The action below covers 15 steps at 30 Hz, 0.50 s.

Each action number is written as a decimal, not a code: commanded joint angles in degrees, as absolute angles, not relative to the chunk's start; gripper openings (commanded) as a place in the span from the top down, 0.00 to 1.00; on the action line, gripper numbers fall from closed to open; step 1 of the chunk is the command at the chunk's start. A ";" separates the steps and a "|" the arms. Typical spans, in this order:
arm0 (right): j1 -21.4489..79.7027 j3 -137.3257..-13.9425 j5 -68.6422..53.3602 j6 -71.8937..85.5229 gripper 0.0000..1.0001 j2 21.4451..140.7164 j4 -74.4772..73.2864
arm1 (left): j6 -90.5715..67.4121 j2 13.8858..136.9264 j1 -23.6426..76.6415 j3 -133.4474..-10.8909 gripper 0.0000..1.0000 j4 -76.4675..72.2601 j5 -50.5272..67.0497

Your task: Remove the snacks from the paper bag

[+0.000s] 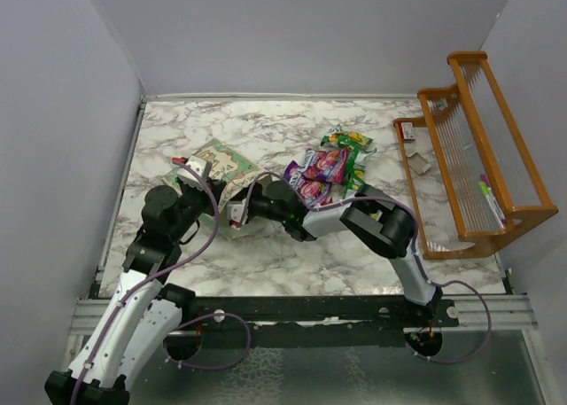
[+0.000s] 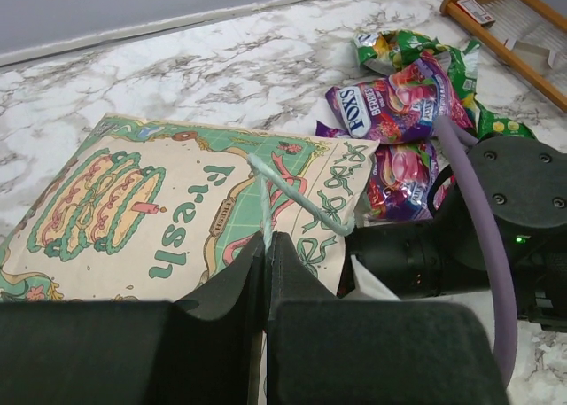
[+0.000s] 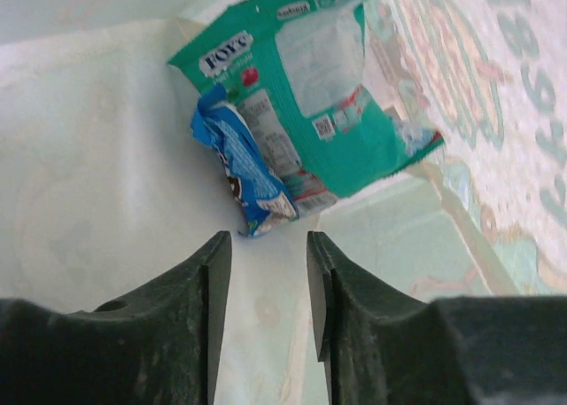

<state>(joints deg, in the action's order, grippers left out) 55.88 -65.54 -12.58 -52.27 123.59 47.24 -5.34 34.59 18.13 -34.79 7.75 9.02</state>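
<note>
Jaws of the left gripper are pressed fully together, pinching the paper bag by its pale-green twisted handle at the mouth edge. The bag lies on its side on the marble table, printed face up. From the left wrist view the print reads upside down: "Fresh" in green script beside a drawing of a layered cake with one candle, inside a green ribboned border.

Just to the right, the right gripper reaches into the bag's mouth. Its jaws stand partly apart with nothing between them, hovering over the cream-white inside. A short way ahead of the fingertips lies a crumpled blue packet, its lettering too creased to read. It rests against a larger green packet, which shows a white "FOX'S" logo, a small red fruit picture, a white text panel and a QR code. Both sit deep in the bag.

Beyond the bag's mouth, other snacks are heaped on the table. There is a pink packet, then a purple packet marked "FOX'S" and "BERRIES". Behind these are crinkled bright green packets.

Farthest right stands an orange wooden rack bearing a small white-and-red label, unreadable.
</note>
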 commanded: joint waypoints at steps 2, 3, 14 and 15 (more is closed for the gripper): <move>56.93 -70.46 -15.53 -58.59 0.55 126.97 45.65 | -4.36 33.84 18.21 -34.37 1.00 5.55 12.90; 56.92 -71.69 -16.20 -59.37 0.52 127.76 44.61 | -4.39 33.84 18.24 -34.31 1.00 5.47 13.41; 56.47 -88.59 -17.79 -61.74 0.39 140.54 37.39 | -5.16 34.35 18.20 -34.23 1.00 4.38 17.60; 56.26 -90.33 -17.82 -61.75 0.39 141.94 36.96 | -5.22 34.30 18.19 -34.19 1.00 4.39 17.81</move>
